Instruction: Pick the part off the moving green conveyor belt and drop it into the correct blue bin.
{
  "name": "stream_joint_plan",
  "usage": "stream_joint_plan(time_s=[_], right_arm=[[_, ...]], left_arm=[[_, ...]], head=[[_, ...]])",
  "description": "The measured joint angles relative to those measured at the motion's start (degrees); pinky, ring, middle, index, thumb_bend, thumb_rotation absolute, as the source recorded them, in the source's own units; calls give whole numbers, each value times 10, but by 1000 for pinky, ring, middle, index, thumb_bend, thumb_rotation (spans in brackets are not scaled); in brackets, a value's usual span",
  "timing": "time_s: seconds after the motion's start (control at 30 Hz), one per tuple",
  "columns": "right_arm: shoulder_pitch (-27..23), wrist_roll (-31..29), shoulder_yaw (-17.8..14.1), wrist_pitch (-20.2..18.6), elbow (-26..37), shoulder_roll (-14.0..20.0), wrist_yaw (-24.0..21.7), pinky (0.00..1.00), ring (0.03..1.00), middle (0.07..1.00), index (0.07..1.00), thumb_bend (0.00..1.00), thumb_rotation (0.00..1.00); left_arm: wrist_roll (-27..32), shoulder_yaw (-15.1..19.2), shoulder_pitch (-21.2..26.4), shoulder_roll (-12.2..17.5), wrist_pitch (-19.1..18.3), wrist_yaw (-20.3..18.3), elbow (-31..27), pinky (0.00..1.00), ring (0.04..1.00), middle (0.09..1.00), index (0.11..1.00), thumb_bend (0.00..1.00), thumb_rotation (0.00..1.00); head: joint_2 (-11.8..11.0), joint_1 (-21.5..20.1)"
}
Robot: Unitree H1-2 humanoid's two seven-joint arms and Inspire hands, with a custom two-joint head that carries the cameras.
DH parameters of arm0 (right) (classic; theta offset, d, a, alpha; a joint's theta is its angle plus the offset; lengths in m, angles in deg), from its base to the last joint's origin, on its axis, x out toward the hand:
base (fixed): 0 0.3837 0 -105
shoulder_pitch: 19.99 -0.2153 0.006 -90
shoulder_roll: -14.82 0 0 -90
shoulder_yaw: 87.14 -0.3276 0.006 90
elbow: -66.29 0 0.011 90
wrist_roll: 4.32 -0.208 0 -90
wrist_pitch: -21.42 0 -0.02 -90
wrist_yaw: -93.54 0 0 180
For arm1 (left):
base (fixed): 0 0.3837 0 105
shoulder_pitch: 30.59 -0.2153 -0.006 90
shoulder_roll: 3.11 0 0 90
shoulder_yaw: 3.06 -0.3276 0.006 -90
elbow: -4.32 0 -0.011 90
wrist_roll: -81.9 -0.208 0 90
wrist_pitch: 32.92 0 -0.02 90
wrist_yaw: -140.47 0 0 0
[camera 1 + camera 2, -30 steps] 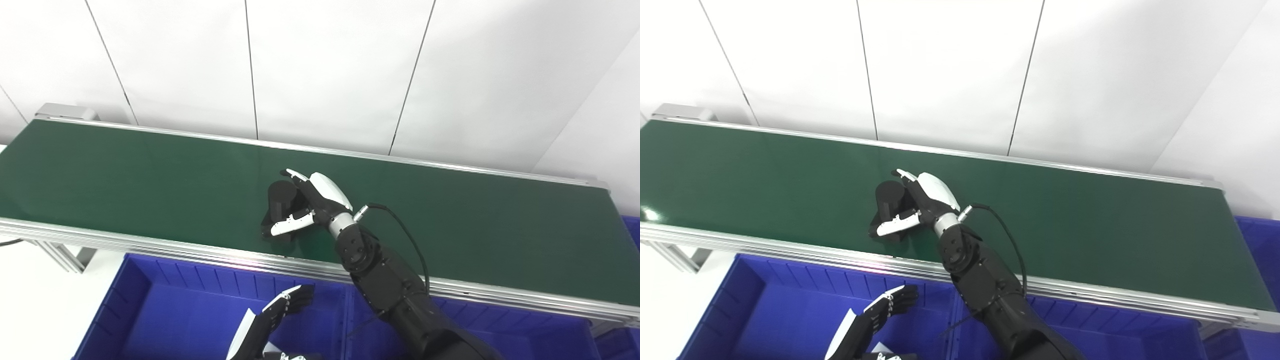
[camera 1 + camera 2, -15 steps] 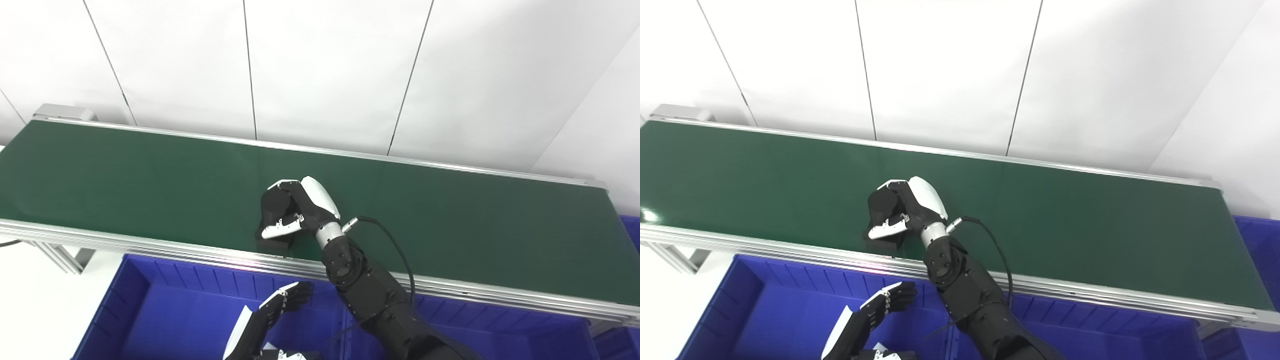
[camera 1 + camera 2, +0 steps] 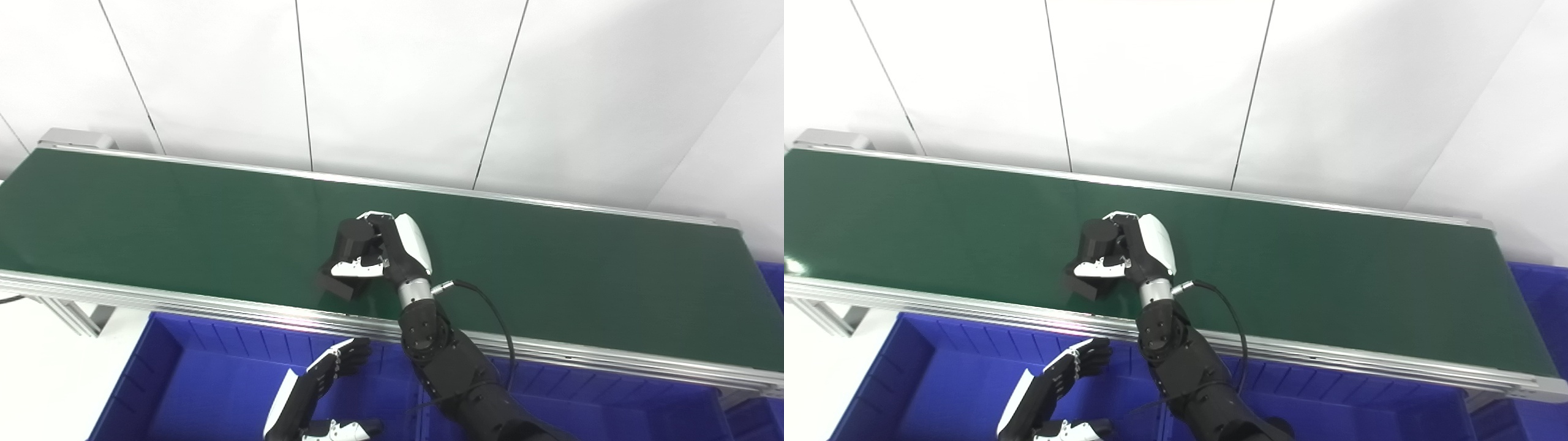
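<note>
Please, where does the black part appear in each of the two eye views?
Left eye view: the black part is just left of centre, on the green belt, held by the right hand.
Right eye view: further left.
Shared landmark: the belt's near rail.

A dark green conveyor belt with silver metal rails runs left to right before a plain white panelled wall with thin dark seams. On it sits a matte black part. The right hand is black with white shells, as is the left hand. The near bin is bright blue.
</note>
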Motion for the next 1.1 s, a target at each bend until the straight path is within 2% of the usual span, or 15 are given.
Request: stream_joint_plan(time_s=[0.1,0.13,0.17,0.3,0.37,0.53,0.67,0.73,0.77,0.83,0.87,0.97,1.03,1.1], right_arm=[[39,-5,-9,-4,74,7,-6,327,396,491,514,514,0],[53,-5,-11,-6,99,10,-7,347,407,496,506,515,0],[63,-5,-15,-13,123,13,-10,407,441,510,478,516,0],[136,-9,-26,-22,275,42,-32,423,460,519,459,515,0],[168,-12,-32,-24,324,54,-45,464,485,519,445,514,0],[246,-17,-48,-26,407,82,-62,484,495,517,445,513,0],[299,-24,-65,-31,485,90,-74,500,501,521,439,512,0],[316,-24,-71,-37,517,90,-80,458,478,533,445,512,0],[325,-24,-74,-40,534,91,-83,389,441,546,456,511,0],[345,-23,-78,-43,561,91,-86,376,432,543,460,512,0],[357,-22,-81,-47,573,92,-88,375,431,540,462,512,0],[399,-19,-88,-52,605,101,-96,426,479,530,443,512,0],[424,-14,-92,-57,615,110,-101,451,493,522,438,512,0],[445,-9,-99,-63,626,119,-109,461,495,521,439,513,0]], left_arm=[[8,11,0,-3,0,-13,0,768,787,798,807,882,428],[9,16,-1,-4,0,-16,0,771,788,798,807,885,428],[9,21,-2,-8,0,-22,0,782,797,803,810,889,428],[19,42,-5,-18,0,-49,-4,796,806,807,809,889,425],[21,53,-7,-20,0,-62,-4,798,807,809,809,884,425],[22,77,-7,-21,0,-96,-7,792,809,813,802,881,410],[27,94,-9,-27,0,-115,-13,798,808,813,800,896,414],[27,102,-11,-32,0,-122,-19,772,800,809,797,911,426],[27,104,-13,-34,0,-125,-25,748,793,811,801,902,436],[25,108,-18,-38,0,-125,-33,736,787,809,801,903,443],[23,109,-19,-38,0,-126,-34,733,785,808,800,904,446],[21,116,-24,-38,0,-131,-47,762,802,814,808,886,424],[20,119,-25,-38,0,-133,-52,773,810,815,814,867,412],[18,121,-25,-38,0,-133,-55,788,817,817,819,857,396]], head=[[4,-4],[11,-10],[16,-14],[22,-23],[24,-25],[37,-36],[45,-39],[54,-42],[61,-44],[62,-44],[72,-47],[84,-49],[103,-45],[103,-45]])
